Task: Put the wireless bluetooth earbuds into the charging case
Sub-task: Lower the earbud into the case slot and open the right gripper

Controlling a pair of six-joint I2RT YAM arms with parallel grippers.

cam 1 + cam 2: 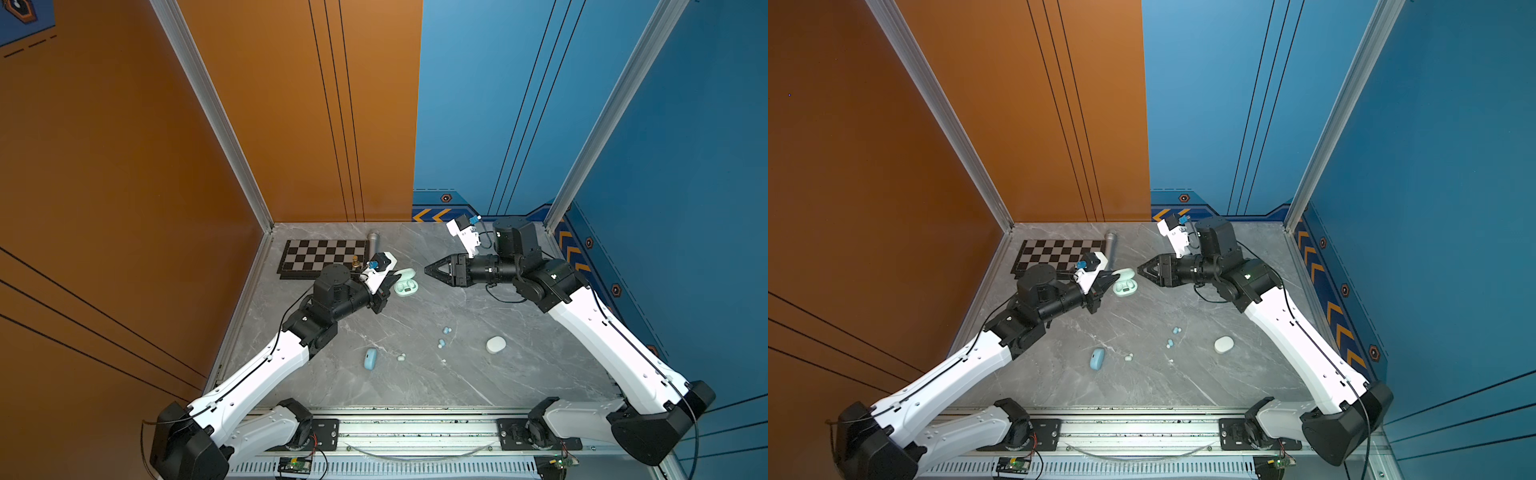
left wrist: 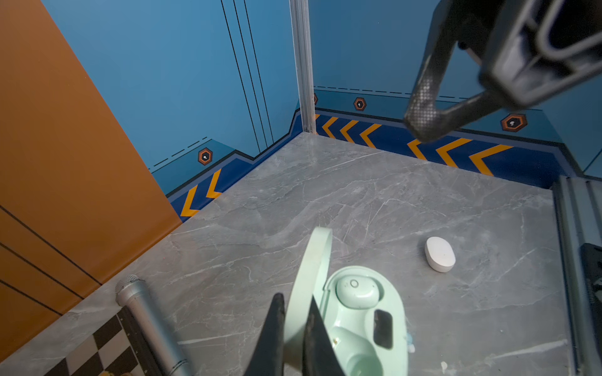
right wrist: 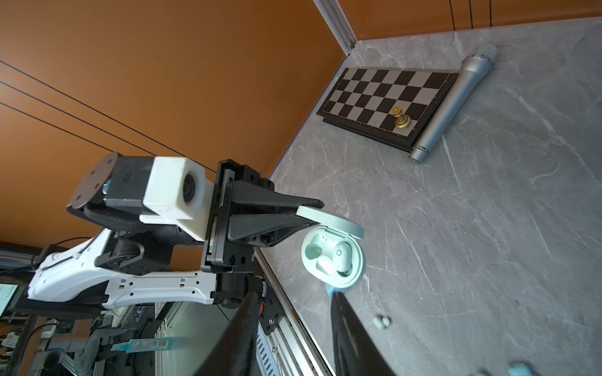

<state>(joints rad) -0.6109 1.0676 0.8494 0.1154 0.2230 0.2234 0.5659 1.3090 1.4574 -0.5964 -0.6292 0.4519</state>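
Left fingers (image 2: 273, 325) pinch the lid (image 2: 308, 270) of the open mint charging case (image 2: 398, 312), 1 mint earbud (image 3: 342, 257) inside. Right fingers (image 3: 350, 338), narrowly parted and empty, hover at its 3 o'clock; 2 blue earbuds (image 1: 446, 330) lie at 5 o'clock.

Lighting: bright, even, from overhead; shadows faint and soft-edged on the grey table (image 1: 415, 386) beneath both arms in both top views. Glare: white band along the metal rail (image 1: 415, 430) at the front; paler sheen high on the orange wall (image 1: 332, 50). Distortion: wide lens, corner posts (image 1: 216, 116) splaying towards the frame edges. Focus: top views slightly soft, loose earbuds (image 1: 446, 331) mere specks. Left wrist view: mint case (image 2: 361, 309) fairly sharp; left gripper (image 2: 294, 298) and right gripper (image 2: 422, 128) blurred at close range. Right wrist view: chessboard (image 3: 384, 97) crisp; its own fingers (image 3: 348, 335) dark, smeared; clutter (image 3: 81, 341) beyond the table dim.
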